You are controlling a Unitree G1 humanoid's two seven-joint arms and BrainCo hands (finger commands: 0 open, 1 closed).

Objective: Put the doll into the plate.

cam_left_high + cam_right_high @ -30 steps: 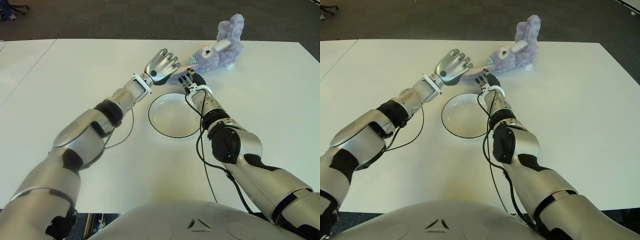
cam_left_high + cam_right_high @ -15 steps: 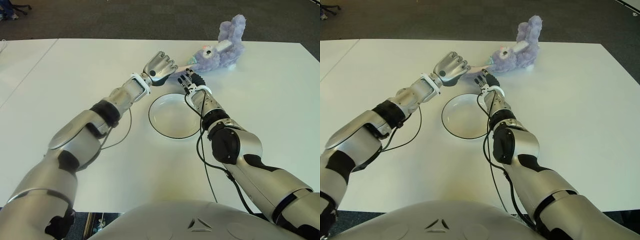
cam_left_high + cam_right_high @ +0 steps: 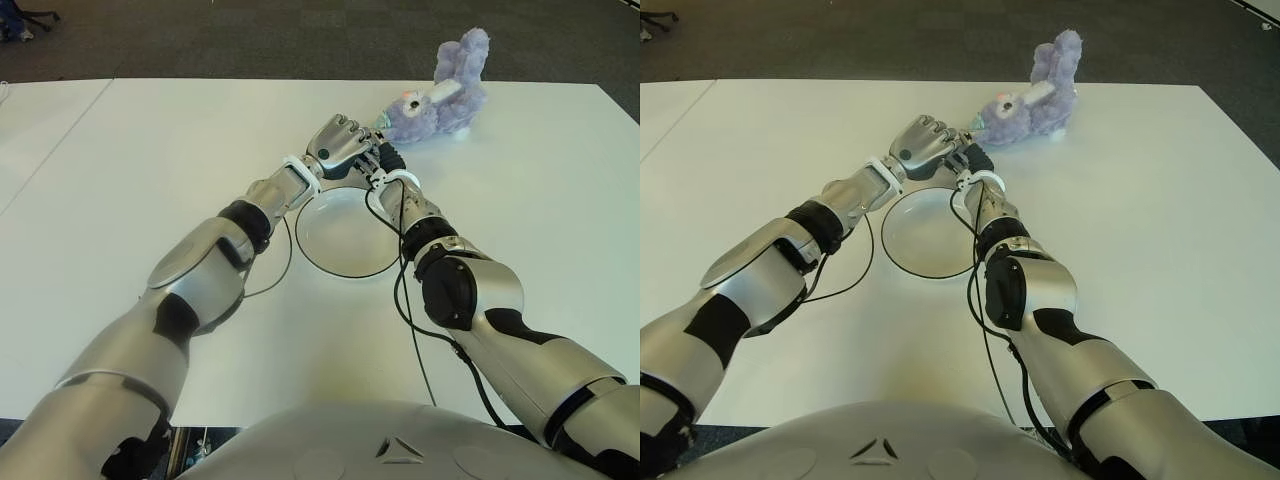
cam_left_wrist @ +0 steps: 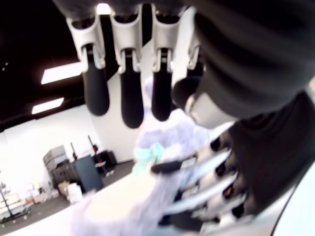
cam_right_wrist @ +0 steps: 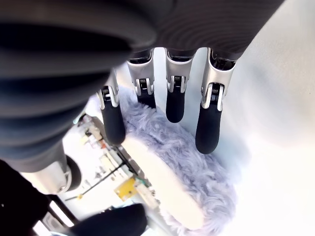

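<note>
A white table point(image 3: 120, 180) fills most of both eye views, with dark floor point(image 3: 250, 35) beyond its far edge. Both arms reach forward over it and meet just past the plate point(image 3: 345, 235), a white dish with a dark rim that lies near the table's middle and holds nothing. The purple plush doll point(image 3: 440, 100) lies on the table beyond the plate, toward the far right, one ear sticking up; it is outside the plate.

The left hand point(image 3: 340, 150) hangs over the plate's far rim, just beside the right hand point(image 3: 385, 160) and partly in front of it. In the left wrist view its fingers point(image 4: 125, 93) are straight and slightly apart, holding nothing, with the doll's fur beyond them. In the right wrist view the right hand's fingers point(image 5: 209, 123) are likewise extended and apart, their tips just above or touching a furry limb of the doll point(image 5: 197, 172); I cannot tell which, and the thumb is not closed on it.
</note>
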